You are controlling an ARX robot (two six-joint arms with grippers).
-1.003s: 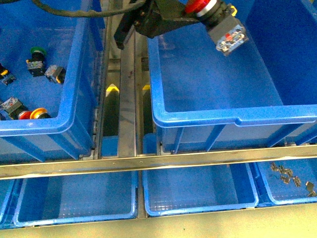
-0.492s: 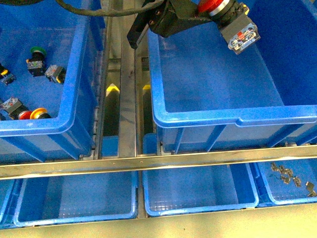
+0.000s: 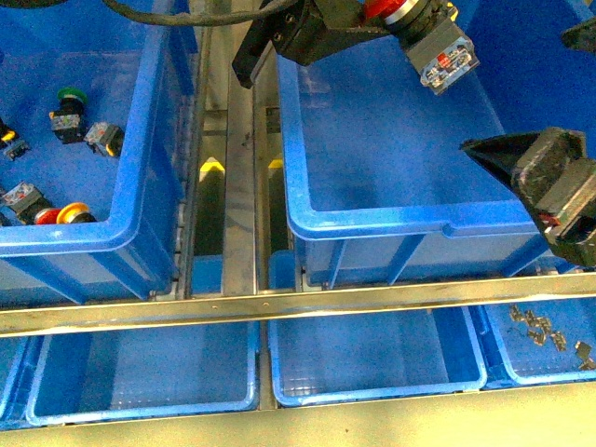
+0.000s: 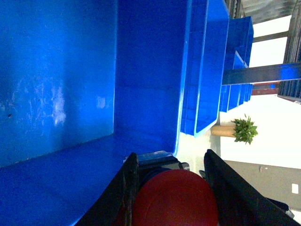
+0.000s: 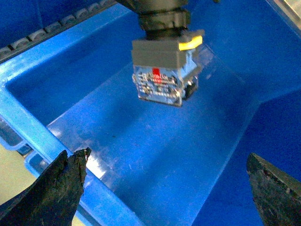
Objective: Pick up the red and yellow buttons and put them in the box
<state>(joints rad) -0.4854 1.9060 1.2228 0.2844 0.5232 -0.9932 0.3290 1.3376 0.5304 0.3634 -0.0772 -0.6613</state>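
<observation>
Now red button [image 3: 436, 54] hangs over the box [image 3: 372, 223], barely shifted, left gripper [image 4: 175, 188] clamped on its cap; right gripper [image 5: 164, 183] has just come in, jaws spread, empty. Handover looks next. Right wrist view shows the switch's terminal face, left wrist only the cap

Over the box's [image 3: 372, 222] far end, the red button [image 3: 402, 7] had its cap clipped by the top edge! Right of the box, the right gripper [image 3: 515, 91] was cut off too. Just below the box's right corner, small metal bits [image 3: 538, 328] were too tiny to name.
</observation>
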